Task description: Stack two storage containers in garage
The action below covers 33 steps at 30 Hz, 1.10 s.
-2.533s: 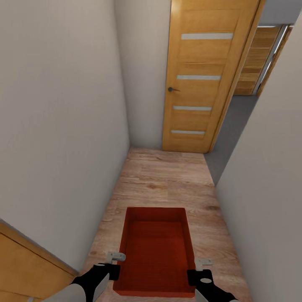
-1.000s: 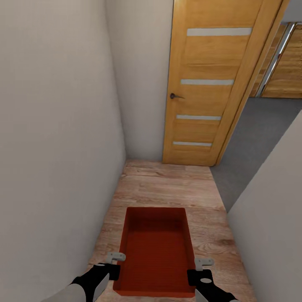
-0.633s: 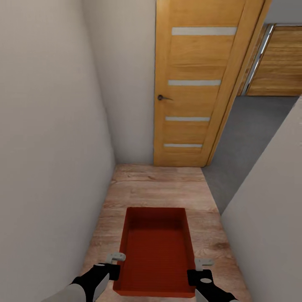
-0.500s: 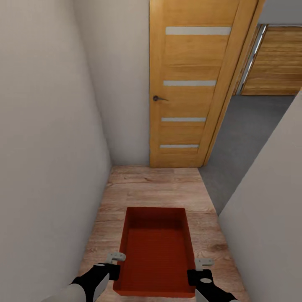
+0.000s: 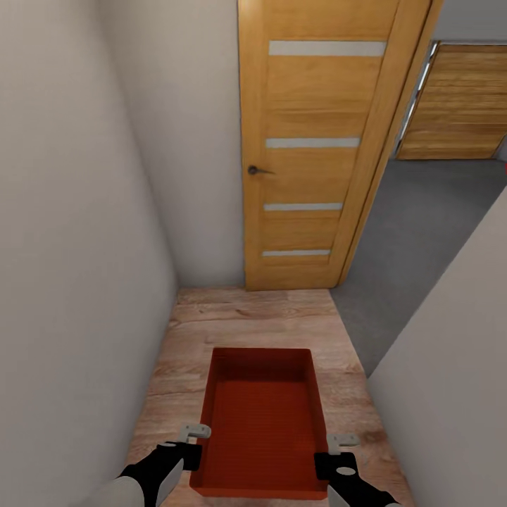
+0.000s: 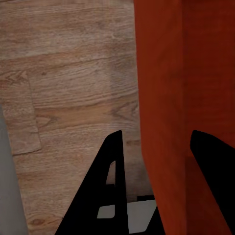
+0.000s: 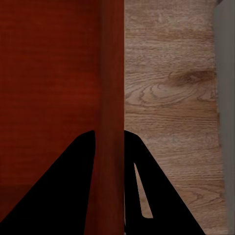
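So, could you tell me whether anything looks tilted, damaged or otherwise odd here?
Nothing stands out: the storage container sits level and empty, its side walls clamped by the left gripper and right gripper, above the wood floor.

Home interior, a narrow hallway. Pale plaster walls (image 5: 77,211) are closing in on both sides; light wood plank floor (image 5: 253,320) is running down the passage. A honey-coloured wooden door (image 5: 310,141) with four frosted horizontal strips and a dark lever handle (image 5: 257,170) is standing at the end. Beside it an opening is giving onto grey flooring (image 5: 415,225), with slatted wooden panelling (image 5: 458,98) showing beyond.
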Available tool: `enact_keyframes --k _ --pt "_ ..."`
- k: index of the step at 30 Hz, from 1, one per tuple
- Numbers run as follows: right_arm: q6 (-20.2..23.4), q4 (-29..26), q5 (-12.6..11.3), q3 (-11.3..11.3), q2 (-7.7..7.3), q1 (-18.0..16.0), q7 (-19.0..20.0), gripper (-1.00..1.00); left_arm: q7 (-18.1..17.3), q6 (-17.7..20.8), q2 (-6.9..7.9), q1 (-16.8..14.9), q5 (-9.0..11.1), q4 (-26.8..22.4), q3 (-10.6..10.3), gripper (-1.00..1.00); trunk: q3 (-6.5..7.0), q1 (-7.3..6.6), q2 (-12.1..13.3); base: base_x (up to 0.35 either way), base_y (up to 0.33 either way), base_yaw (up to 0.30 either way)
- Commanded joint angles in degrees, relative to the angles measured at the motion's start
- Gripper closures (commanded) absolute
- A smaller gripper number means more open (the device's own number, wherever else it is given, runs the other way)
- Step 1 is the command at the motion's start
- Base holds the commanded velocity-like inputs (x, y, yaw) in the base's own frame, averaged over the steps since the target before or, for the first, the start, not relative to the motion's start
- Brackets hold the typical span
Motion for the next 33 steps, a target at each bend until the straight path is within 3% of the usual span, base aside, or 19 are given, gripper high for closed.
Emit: enact_keyframes --k 1,33 --pt "-0.3 0.0 -0.3 -0.2 -0.03 -0.1 -0.3 1.0 0.2 0.4 0.0 0.0 -1.0 -0.1 0.0 1.0 -0.06 0.04 0.0 0.324 0.0 0.0" --pt "-0.3 0.0 -0.3 -0.2 -0.03 -0.1 -0.3 1.0 0.2 0.3 0.0 0.0 -1.0 -0.1 0.0 1.0 -0.06 0.04 0.0 0.324 0.0 0.0"
